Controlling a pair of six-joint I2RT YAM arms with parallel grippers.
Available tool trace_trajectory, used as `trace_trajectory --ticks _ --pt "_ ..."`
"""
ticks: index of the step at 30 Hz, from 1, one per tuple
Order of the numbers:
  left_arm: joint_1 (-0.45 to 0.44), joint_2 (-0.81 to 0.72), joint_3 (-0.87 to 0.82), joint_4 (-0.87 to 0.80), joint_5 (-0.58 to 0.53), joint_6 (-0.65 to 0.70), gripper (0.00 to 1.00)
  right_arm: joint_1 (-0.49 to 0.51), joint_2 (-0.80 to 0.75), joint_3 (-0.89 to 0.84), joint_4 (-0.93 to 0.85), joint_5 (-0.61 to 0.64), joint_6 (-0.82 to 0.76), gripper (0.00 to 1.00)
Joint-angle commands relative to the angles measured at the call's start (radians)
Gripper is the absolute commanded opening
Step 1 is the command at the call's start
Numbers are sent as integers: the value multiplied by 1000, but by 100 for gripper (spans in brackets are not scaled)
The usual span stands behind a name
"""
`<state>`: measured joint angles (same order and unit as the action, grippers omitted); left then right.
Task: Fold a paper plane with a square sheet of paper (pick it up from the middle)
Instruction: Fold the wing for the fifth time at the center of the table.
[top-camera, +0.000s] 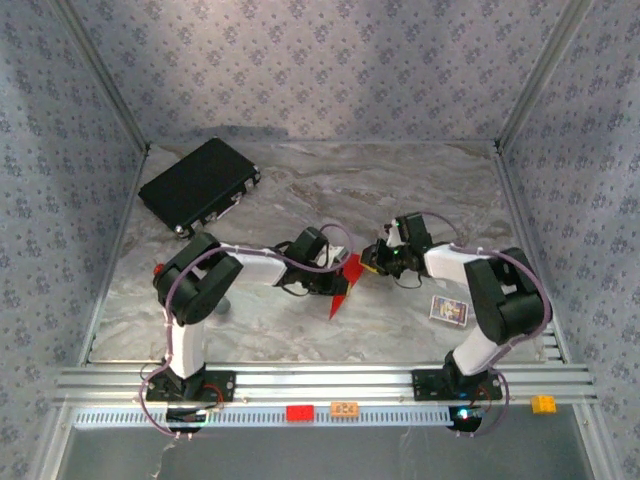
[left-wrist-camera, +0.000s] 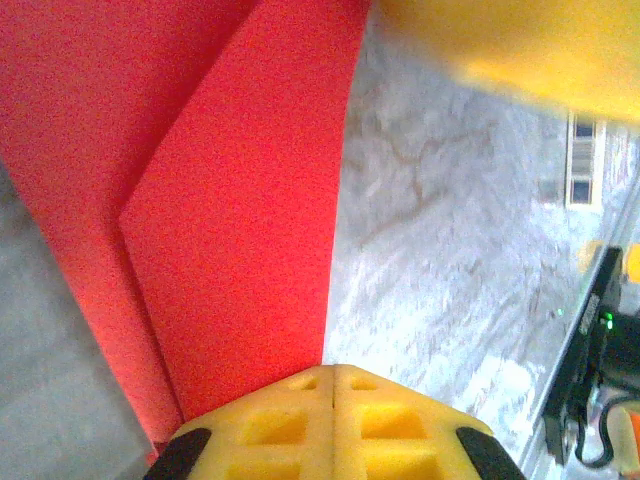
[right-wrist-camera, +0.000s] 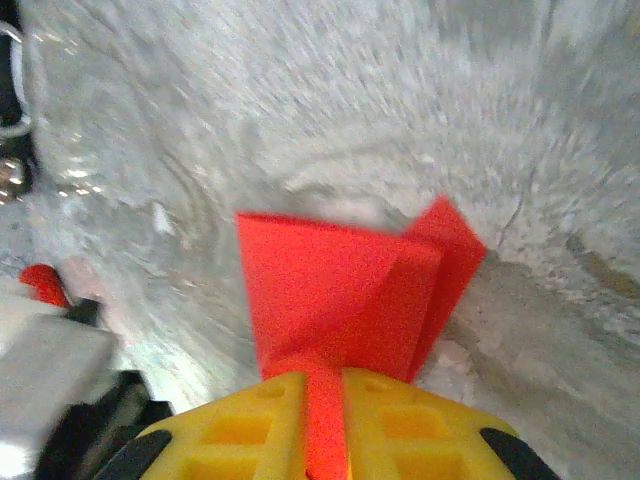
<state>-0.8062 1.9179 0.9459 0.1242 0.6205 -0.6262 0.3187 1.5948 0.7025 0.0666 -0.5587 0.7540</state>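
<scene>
Where the paper sits: the red paper (top-camera: 347, 280) is near the middle of the counter (top-camera: 420, 190), between the two pincers, folded into a wedge whose point aims toward the near edge.
Folds: in the left wrist view one layer lies over another along a slanting edge; in the right wrist view a corner flap sticks out on the right side.
Left pincer (left-wrist-camera: 333, 385): yellow fingers pressed together, clamped on the paper's edge.
Right pincer (right-wrist-camera: 322, 390): fingers a narrow slit apart, with a strip of the paper loose in that slit.
Contact with counter: cannot tell whether the wedge's lower point touches it.
Black case (top-camera: 198, 185): flat in the far left corner, well apart from the paper.
Small card (top-camera: 448, 311): lies on the counter beside the right arm.
Near rail (top-camera: 400, 385): a red block (top-camera: 299, 412) with an orange block (top-camera: 344, 409) just beside it; a yellow block (top-camera: 543, 403) sits far to the right.
</scene>
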Motion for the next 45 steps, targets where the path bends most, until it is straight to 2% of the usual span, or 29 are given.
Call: trace_trajectory --ticks 1,5,13,22,26,32,45 --pt "10 18 -53 -135 19 56 0 -13 -89 -12 -36 32 -40 19" --pt "15 22 -53 -119 29 52 0 15 -115 -36 -3 14 -51 18" --pt "17 16 -65 -94 18 29 0 130 -65 -27 15 20 -95 16" --pt "21 13 -78 -60 13 -1 0 148 42 -4 20 3 -116 14" --pt "27 13 -83 -70 10 5 0 119 84 -5 8 51 -115 15" --pt "35 19 -92 -90 5 20 0 40 124 -4 31 57 -96 15" --pt "37 26 -105 -80 9 18 0 -27 147 50 -34 126 -110 15"
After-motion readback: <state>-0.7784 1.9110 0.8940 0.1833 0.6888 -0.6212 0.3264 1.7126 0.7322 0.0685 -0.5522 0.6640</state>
